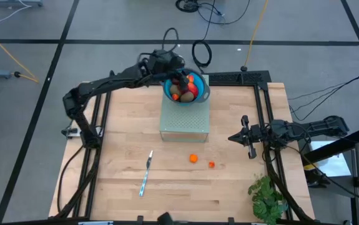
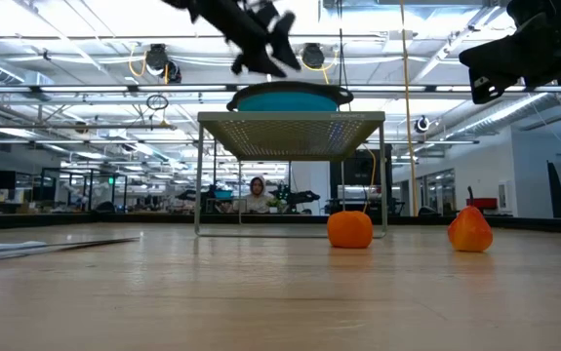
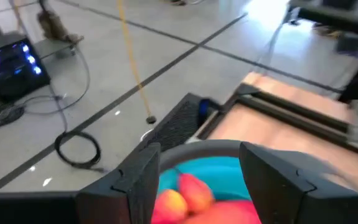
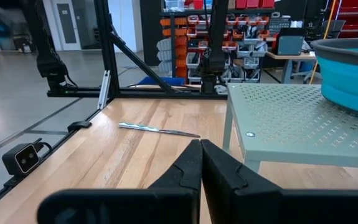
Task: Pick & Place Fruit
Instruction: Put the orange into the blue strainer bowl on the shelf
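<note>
A blue bowl (image 1: 204, 95) sits on a pale green perforated stand (image 1: 184, 120) at the table's far middle. It holds red, olive-brown and dark maroon fruit (image 1: 185, 89). In the left wrist view a red-orange-yellow piece (image 3: 185, 199) lies in the bowl (image 3: 228, 158). My left gripper (image 3: 197, 180) hangs open just over the bowl (image 2: 290, 97), its fingers standing wide on either side of that piece. Two small orange pieces (image 1: 193, 158) (image 1: 211, 165) rest on the table in front of the stand. My right gripper (image 1: 248, 136) waits shut at the table's right, above the wood.
A slim silver knife (image 1: 146, 174) lies on the table's near left. A green leafy plant (image 1: 266, 197) stands at the near right corner. Black frame rails (image 1: 263, 112) run along both sides of the table. Bare wood stretches between the stand and the near edge.
</note>
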`<state>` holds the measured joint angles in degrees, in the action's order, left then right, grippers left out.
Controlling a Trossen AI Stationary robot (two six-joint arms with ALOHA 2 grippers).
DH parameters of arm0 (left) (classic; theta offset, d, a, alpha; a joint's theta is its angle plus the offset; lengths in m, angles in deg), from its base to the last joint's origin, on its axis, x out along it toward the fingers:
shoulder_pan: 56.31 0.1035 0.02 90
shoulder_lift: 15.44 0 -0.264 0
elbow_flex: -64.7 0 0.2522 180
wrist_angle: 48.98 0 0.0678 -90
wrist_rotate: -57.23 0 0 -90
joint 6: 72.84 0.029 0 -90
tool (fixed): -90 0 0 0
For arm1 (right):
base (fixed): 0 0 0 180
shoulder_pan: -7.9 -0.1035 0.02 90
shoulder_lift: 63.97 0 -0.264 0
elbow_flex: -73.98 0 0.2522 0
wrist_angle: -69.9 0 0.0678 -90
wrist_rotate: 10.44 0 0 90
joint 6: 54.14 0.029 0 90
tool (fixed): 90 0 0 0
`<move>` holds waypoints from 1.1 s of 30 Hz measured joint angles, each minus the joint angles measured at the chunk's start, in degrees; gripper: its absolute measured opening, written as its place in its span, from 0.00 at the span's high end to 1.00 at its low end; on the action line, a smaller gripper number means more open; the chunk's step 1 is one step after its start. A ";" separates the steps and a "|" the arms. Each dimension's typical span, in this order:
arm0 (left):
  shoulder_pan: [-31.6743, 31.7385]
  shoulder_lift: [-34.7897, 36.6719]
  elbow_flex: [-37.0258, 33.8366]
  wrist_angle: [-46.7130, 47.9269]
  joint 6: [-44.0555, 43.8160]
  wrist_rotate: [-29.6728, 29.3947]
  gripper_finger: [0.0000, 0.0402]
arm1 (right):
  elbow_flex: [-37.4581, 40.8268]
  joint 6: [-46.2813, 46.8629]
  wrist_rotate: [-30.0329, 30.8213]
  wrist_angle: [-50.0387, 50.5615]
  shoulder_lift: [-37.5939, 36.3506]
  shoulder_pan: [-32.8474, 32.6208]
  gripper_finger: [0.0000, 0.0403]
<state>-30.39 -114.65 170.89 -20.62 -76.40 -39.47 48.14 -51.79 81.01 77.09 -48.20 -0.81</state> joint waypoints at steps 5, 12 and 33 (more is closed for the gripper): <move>-4.40 6.23 0.04 5.85 0.05 0.44 0.48 | 0.00 -0.02 0.00 -0.02 -0.02 0.00 1.00; -11.62 12.92 0.04 11.22 0.60 0.24 0.55 | 0.00 -0.02 0.00 0.01 0.00 0.00 1.00; -31.00 16.73 0.04 16.94 -1.98 0.07 0.85 | 0.00 -0.02 0.00 0.00 0.00 -0.01 1.00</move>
<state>-61.39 -97.92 170.93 -3.68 -78.37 -39.40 48.14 -51.81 81.01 77.09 -48.20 -0.81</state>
